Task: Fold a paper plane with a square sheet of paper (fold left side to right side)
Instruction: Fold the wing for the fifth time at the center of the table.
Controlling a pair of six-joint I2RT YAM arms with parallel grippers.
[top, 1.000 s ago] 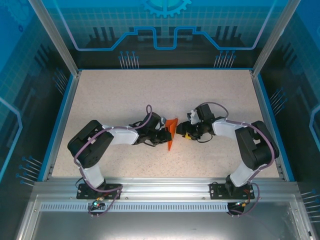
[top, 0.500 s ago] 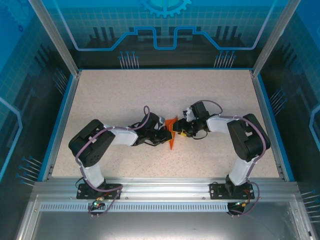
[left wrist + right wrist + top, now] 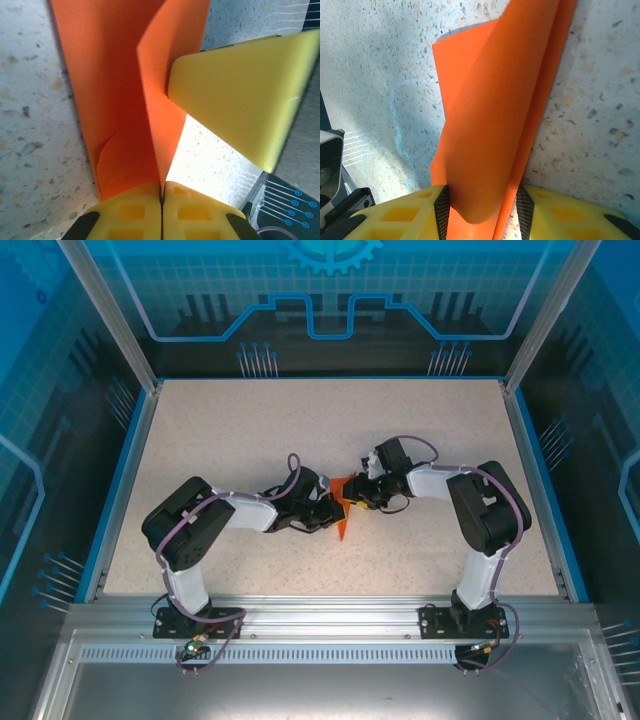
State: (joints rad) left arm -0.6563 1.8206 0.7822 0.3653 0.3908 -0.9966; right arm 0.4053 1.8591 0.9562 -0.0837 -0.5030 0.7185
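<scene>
**Desk:** What are you seeing on the sheet of paper?

**Me:** Thin, smooth, matt orange, with one soft crease mark near my left gripper.

**Desk:** And the fingers?

**Me:** Yellow plastic, matt, with moulded pockets. On my right gripper the pads look black and dull.

**Desk:** And the table?

**Me:** Speckled, grainy and stone-like, no shine. From above, at six o'clock, the rail is brushed metal with a faint sheen.

L end effector pinches upright flap of orange paper, R finger touching it.
</scene>
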